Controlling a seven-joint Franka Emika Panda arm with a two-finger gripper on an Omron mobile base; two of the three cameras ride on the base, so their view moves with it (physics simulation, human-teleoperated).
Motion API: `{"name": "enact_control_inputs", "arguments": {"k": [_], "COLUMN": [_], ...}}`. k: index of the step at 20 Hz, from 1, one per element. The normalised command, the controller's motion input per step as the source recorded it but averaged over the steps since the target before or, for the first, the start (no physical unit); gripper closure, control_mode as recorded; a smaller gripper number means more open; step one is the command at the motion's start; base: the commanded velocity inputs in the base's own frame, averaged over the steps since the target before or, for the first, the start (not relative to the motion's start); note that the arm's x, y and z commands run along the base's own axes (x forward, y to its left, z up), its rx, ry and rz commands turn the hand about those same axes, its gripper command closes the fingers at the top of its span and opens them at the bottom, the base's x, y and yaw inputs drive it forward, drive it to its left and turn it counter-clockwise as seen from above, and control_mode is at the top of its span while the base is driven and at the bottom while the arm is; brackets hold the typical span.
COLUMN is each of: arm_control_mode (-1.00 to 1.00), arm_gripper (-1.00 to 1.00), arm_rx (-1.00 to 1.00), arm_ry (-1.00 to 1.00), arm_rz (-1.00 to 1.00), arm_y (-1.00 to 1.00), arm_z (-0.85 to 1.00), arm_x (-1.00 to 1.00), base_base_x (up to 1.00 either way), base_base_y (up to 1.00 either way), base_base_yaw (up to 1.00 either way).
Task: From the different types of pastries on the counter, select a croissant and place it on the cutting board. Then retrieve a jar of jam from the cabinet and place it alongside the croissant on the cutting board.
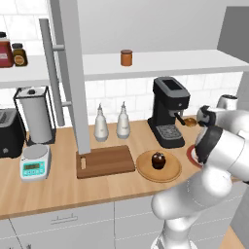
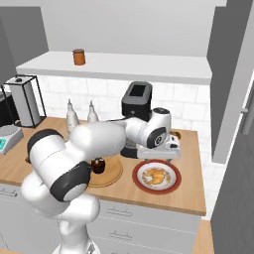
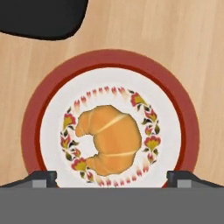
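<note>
I read no writing anywhere. My gripper (image 3: 112, 178) hangs spread wide above the croissant (image 3: 109, 139), which lies centred on the red-rimmed plate (image 3: 185, 118) on the wooden counter (image 3: 166, 30); the cutting board (image 1: 108, 160) sits well apart.

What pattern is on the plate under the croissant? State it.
The plate has a red rim and a white centre ringed with red and yellow flowers, clearest in the hand view.

My pincer (image 3: 112, 177) hangs over the croissant (image 3: 109, 138) on its plate (image 3: 175, 109), right of the round board (image 1: 146, 168) holding a pastry (image 1: 158, 159). The cutting board (image 1: 105, 161) lies further left; the coffee machine (image 1: 168, 111) stands behind.
</note>
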Motion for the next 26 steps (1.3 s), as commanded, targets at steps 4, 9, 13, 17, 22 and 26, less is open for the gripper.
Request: {"name": "enact_control_inputs", "arguments": {"k": [4,9,13,17,22,26], "arm_control_mode": [-1.0,-1.0,-1.0,-1.0,-1.0,-1.0], "arm_gripper": [-1.0,-1.0,-1.0,-1.0,1.0,1.0], "arm_rx": [0.0,0.03,0.02,0.0,0.01,-0.02], "arm_ry": [0.0,0.0,0.0,-0.03,-0.04,-0.13], "arm_rz": [0.0,0.0,0.0,0.03,0.06,0.0], "arm_y": [-0.07,0.0,0.0,0.0,0.06,0.0], "arm_z": [-0.26,-0.31,-0.42,-0.37,-0.55,-0.03], "arm_x": [0.0,-0.03,-0.03,0.0,0.01,0.08], "base_base_x": [0.0,0.0,0.0,0.0,0.0,0.0], "base_base_y": [0.0,0.0,0.0,0.0,0.0,0.0], "base_base_yaw": [0.0,0.0,0.0,0.0,0.0,0.0]}}
